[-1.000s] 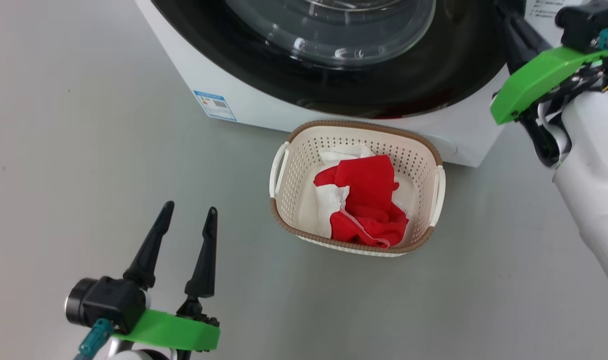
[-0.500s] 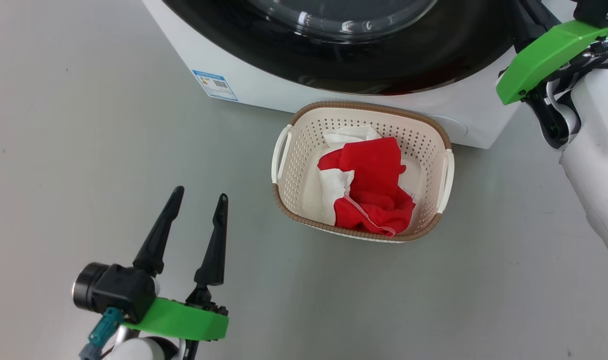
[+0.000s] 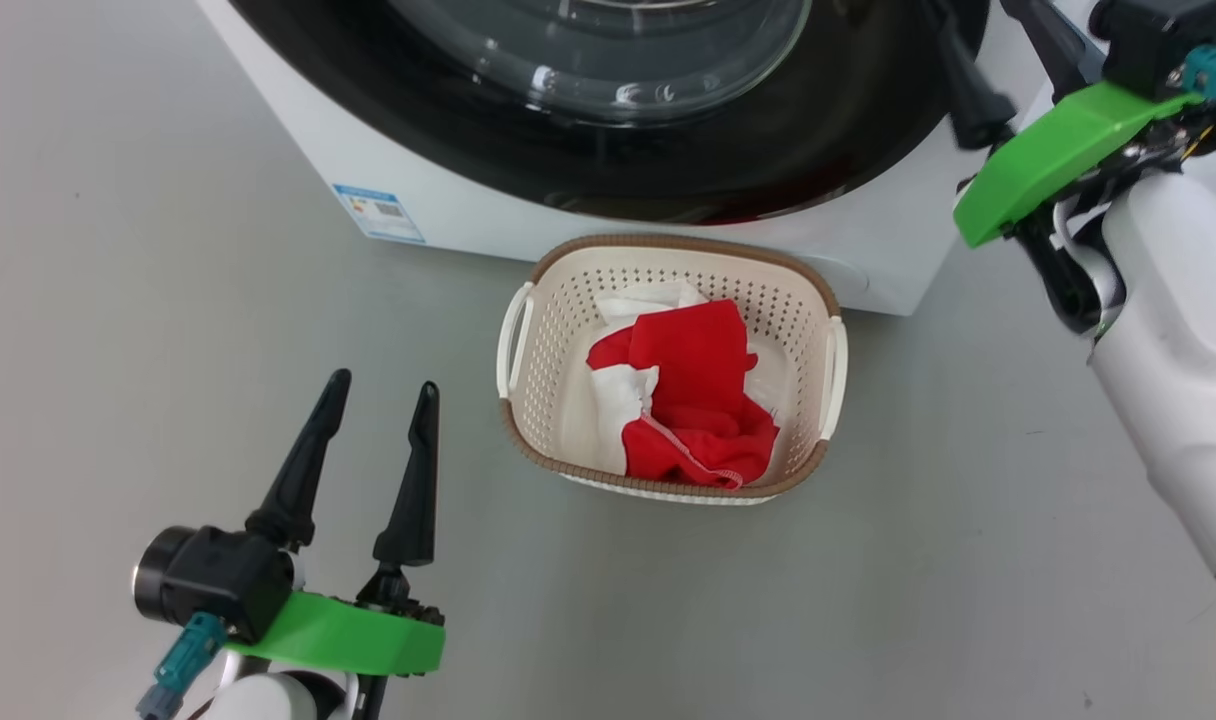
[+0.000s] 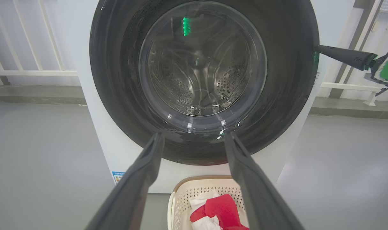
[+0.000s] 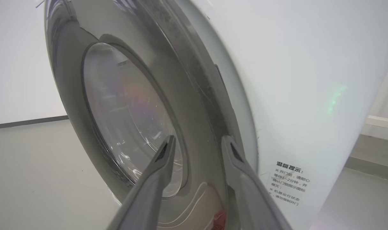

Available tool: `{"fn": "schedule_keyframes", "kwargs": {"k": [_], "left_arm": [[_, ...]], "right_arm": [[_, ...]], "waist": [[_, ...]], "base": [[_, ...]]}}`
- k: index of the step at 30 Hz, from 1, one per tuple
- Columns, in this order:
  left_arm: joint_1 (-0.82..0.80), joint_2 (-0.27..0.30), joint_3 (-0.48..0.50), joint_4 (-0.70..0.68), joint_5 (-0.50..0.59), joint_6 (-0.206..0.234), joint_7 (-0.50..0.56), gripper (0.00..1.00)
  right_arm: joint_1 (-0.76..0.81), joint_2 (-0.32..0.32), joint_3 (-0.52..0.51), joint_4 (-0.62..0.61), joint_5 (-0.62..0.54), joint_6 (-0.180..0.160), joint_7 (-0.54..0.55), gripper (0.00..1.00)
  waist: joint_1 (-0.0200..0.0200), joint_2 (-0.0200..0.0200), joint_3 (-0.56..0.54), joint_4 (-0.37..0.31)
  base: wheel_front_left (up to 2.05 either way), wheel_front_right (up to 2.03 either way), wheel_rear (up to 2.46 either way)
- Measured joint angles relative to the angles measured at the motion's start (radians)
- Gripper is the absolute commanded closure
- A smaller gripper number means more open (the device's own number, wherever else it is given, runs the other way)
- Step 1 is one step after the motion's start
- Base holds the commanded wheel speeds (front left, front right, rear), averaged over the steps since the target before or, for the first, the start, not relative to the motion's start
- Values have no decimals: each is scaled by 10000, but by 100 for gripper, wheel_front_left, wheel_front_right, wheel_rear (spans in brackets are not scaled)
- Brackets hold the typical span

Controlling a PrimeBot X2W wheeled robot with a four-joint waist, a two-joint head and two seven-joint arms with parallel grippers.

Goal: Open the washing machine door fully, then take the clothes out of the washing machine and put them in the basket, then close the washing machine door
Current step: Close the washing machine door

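1. Facing the robot, the big white front-loading washing machine (image 3: 468, 215) stands square on the grey floor (image 3: 168, 350), so both arms can reach its front.
2. Its large round door (image 4: 117, 80), with a glossy black rim and a bulging glass window, lies flat against the machine and looks shut. The steel drum (image 4: 197, 76) behind the glass looks empty, so the task seems almost finished.
3. The small cream perforated plastic basket (image 3: 668, 243) with a brown rim sits on the floor just below the door, which makes for a short drop when unloading.
4. The bright red and white garments (image 3: 693, 375) lie heaped inside the basket.
5. The right gripper (image 5: 198, 139) has its fingers spread and holds nothing. It sits at the door's right edge, a natural spot for pressing the door home.
6. The left gripper (image 3: 383, 382) hangs open and empty, well apart from the door and out of the way.
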Motion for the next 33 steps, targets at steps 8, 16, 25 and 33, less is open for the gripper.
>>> {"fn": "schedule_keyframes", "kwargs": {"k": [8,16,25,33], "left_arm": [[44,-10,-15,203,-268,-13,0,0],[269,0,0,397,-416,-100,0,0],[619,36,58,537,-385,-98,0,0],[859,240,67,757,-226,-98,0,0]], "right_arm": [[1313,146,-621,-963,-731,0,0,0],[3271,263,-1918,-2174,-1762,0,2,0],[5266,518,-2951,-3545,-2744,0,0,0],[6990,633,-3795,-4683,-3143,0,0,0]], "waist": [[0,0,-610,-404],[0,0,-1304,-993],[0,0,-2051,-1784],[0,0,-2652,-2367]], "base": [[0,0,0],[0,0,0],[0,0,0],[0,0,0]]}}
